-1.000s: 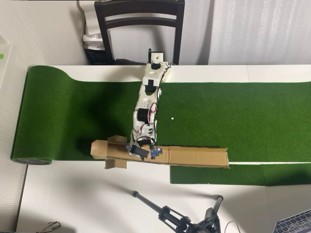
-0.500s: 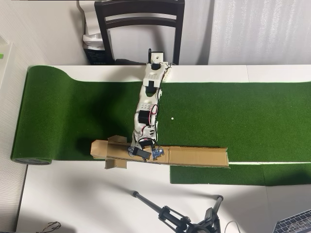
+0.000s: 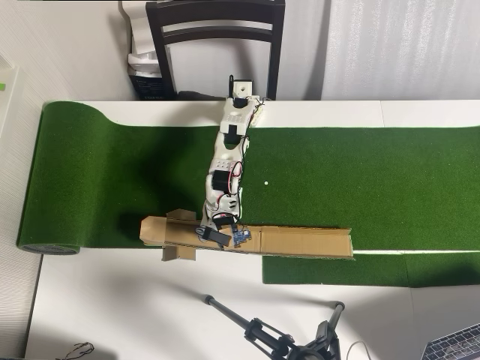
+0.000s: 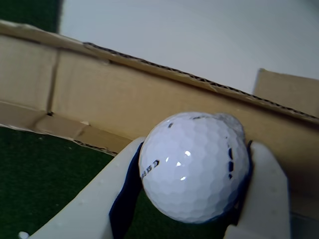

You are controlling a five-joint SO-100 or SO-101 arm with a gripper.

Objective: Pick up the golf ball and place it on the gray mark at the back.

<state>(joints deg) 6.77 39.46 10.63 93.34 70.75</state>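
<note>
Golf ball (image 4: 194, 167): white and dimpled, squeezed between the two fingers (image 4: 89, 209), low in the wrist view.
Fingers: closed on the ball, one pale finger on each side, dark pads touching it.
Gray mark (image 4: 230, 122): only a small gray bit peeking out just behind the top right of the ball.
Cardboard wall (image 4: 124, 99): tan, rough top edge slanting down to the right, close behind the ball.
Green turf (image 3: 360, 180): wide and open to the right of the arm, seen from overhead.
Arm (image 3: 225, 161): reaching from the far worktop (image 3: 337, 112) edge down to the cardboard strip (image 3: 300, 241).
White dot (image 3: 265, 182): tiny, on the turf just right of the arm.
</note>
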